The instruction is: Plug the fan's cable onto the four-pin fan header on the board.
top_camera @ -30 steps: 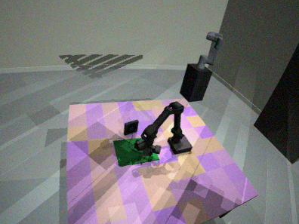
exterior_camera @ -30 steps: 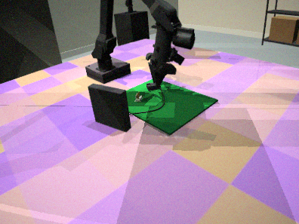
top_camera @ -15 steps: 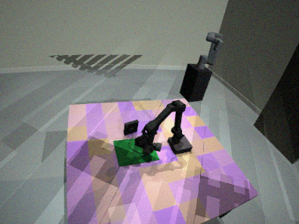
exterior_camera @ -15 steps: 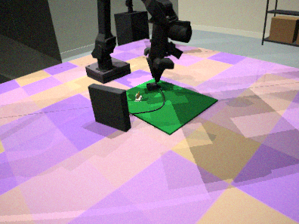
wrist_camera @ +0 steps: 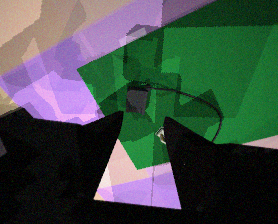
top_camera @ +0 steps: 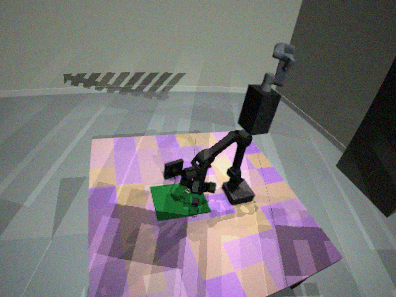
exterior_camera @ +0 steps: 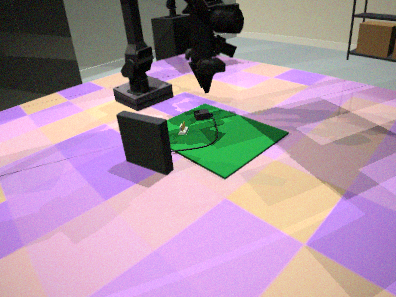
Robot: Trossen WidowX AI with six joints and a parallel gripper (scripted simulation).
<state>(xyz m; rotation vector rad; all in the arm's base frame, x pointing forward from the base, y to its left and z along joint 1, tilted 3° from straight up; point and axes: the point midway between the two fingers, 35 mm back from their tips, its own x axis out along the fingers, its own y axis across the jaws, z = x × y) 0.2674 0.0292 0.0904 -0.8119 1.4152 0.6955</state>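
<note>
My gripper (exterior_camera: 207, 92) (wrist_camera: 143, 117) is open, with nothing between its fingertips. It hangs above the dark plug (exterior_camera: 202, 114) (wrist_camera: 137, 100), which lies on the green board (exterior_camera: 240, 149) (wrist_camera: 215, 60) (top_camera: 165, 206). In the wrist view the plug shows just beyond the fingertips. The small white header (exterior_camera: 183, 130) (wrist_camera: 161, 134) with tan pins stands on the board apart from the plug, partly hidden by the right finger in the wrist view. The black cable (exterior_camera: 217, 134) (wrist_camera: 220, 117) curves over the board from the plug toward the fan (exterior_camera: 144, 141) (top_camera: 173, 169).
The fan is a dark square block standing upright beside the board on the patchwork table (top_camera: 140, 279) (exterior_camera: 165, 249). The arm's base (top_camera: 238, 191) (exterior_camera: 143, 93) stands on the other side of the board. A shelf with a brown box (exterior_camera: 375, 38) is in the far background.
</note>
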